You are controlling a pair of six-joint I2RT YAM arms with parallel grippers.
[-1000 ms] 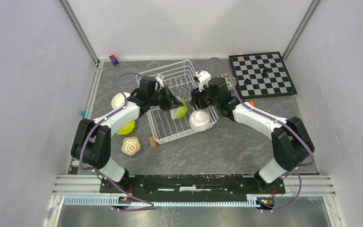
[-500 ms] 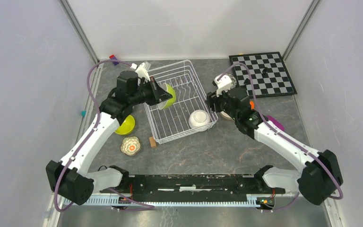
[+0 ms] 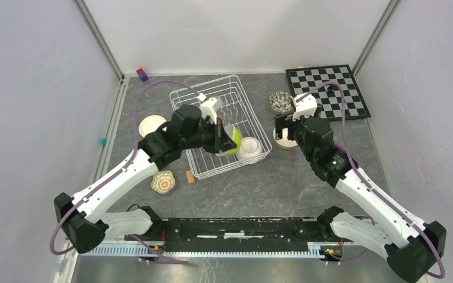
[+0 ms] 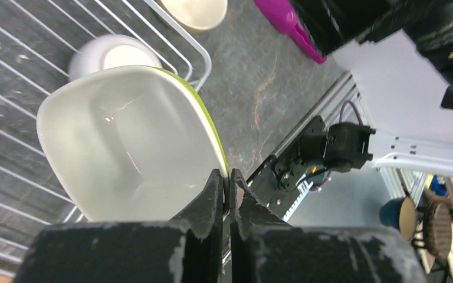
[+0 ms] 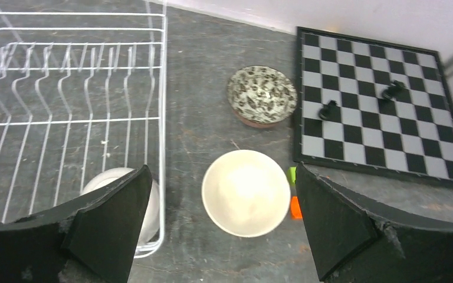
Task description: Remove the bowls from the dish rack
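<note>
One lime-green bowl [image 4: 124, 141], white inside

Chessboard [image 3: 328, 92]: black-and-white checkered with a black frame, lying flat at the far right corner of the table [image 3: 283, 183], a dark grey marbled surface.
First black chess piece [image 5: 329, 109]: standing on the chessboard near its left edge.
Second black chess piece [image 5: 393, 89]: on the chessboard, further in and apart from the first.
Green bit [image 5: 292, 174] and orange bit [image 5: 295, 207]: small, on the table just off the chessboard's near left corner.
Magenta object [image 4: 295, 26]: on the table; its place relative to the chessboard cannot be told.
Purple-and-red block [image 3: 143, 75]: at the far left corner, well apart from the chessboard.
Wooden block [image 3: 190, 177]: nearer than the chessboard and to its left, well apart.
Teal bit [image 3: 104, 141]: at the left wall, well apart from the chessboard.
</note>
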